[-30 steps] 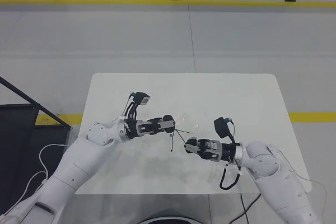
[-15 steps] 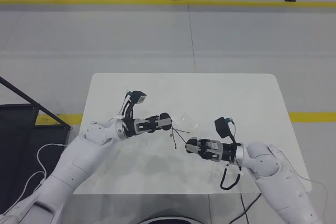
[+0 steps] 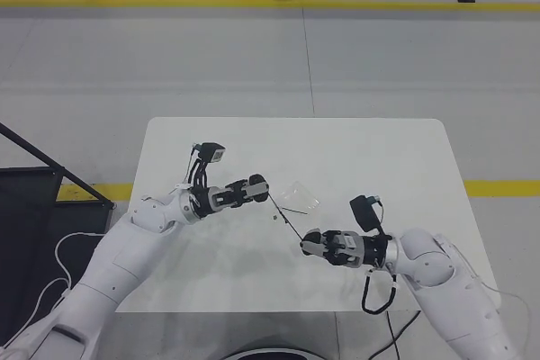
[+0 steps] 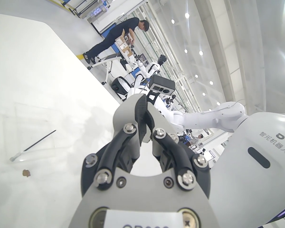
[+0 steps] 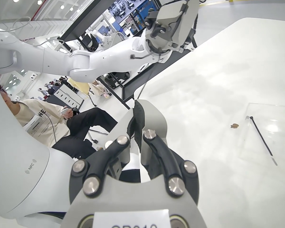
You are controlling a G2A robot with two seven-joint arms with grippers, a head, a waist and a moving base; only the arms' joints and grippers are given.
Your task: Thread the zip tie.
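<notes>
My right gripper is clenched on one end of a thin black zip tie, just off the near edge of the clear plastic bag on the table. The tie slants from my pads toward the bag's corner. My left gripper hangs just beside the bag, pads pressed together. A second zip tie lies flat on the bag, with a small brown scrap just beside the bag's edge.
</notes>
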